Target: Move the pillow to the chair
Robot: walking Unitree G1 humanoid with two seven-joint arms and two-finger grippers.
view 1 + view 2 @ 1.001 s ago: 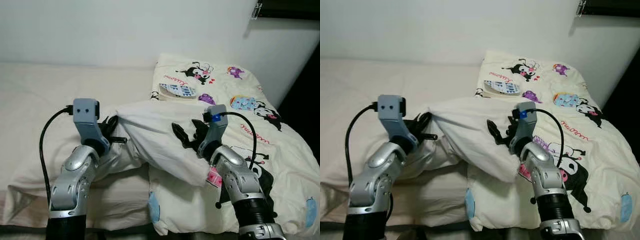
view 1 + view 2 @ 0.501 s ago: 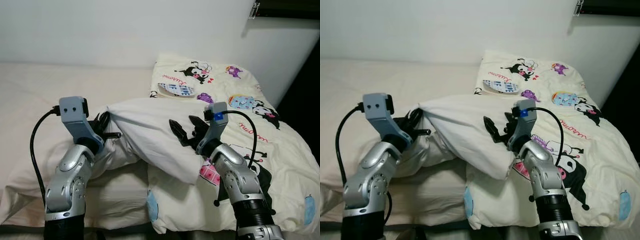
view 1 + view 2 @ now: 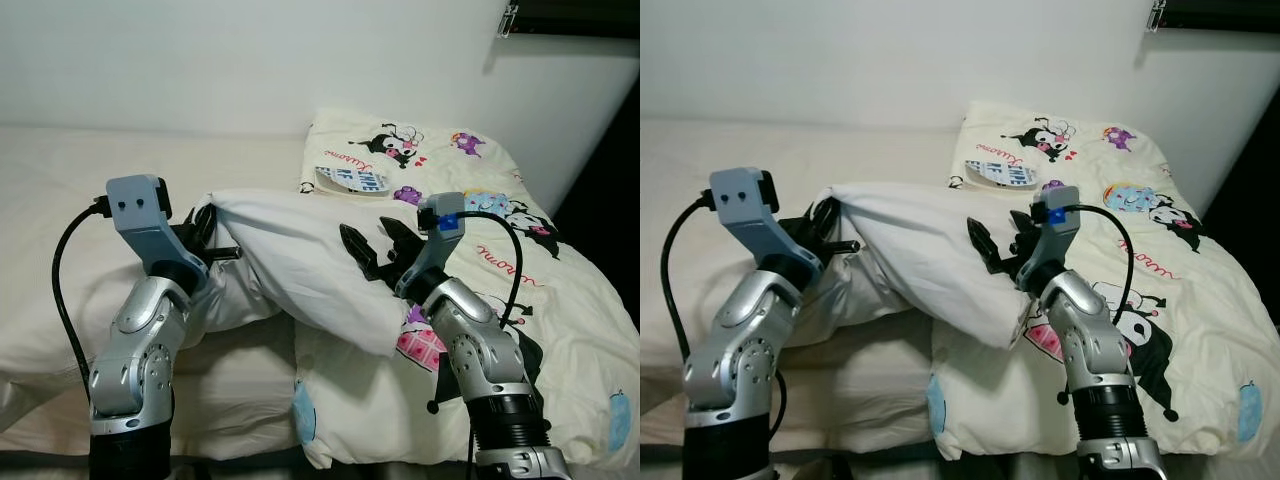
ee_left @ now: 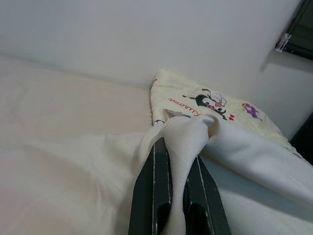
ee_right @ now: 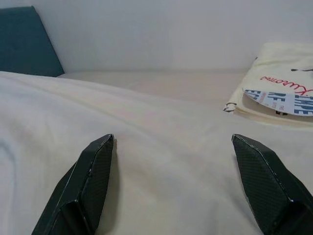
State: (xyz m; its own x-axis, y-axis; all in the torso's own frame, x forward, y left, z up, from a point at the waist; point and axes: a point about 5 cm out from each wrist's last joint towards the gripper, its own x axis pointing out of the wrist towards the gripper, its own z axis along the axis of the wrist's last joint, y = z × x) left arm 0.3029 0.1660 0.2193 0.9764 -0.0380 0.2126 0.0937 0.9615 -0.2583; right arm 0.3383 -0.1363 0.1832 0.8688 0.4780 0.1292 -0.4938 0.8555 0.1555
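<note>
My left gripper [image 4: 177, 196] is clamped on a bunched corner of the pillow [image 3: 300, 255]; in the left wrist view a fold of white fabric is pinched between the two black fingers [image 4: 155, 191]. My right gripper [image 3: 375, 250] stands wide apart, its fingertips [image 5: 95, 171] resting against or just above the pillow's flank, with no fabric caught between them.

The pillow lies between my two arms, partly raised off the bed [image 3: 60, 190]. Its long axis runs from the pinched corner at my left gripper across and slightly downward to the far end at my right gripper. That lower end rests on the cartoon-printed quilt [image 3: 520, 270]. More of the quilt lies beyond, against the wall.

Judgement: the load hangs from one corner only. The right gripper is the nearer one to the unsupported end and must close on that end before the lift continues. A dark teal surface [image 5: 27, 41] appears in the right wrist view; whether it is the chair cannot be determined.
</note>
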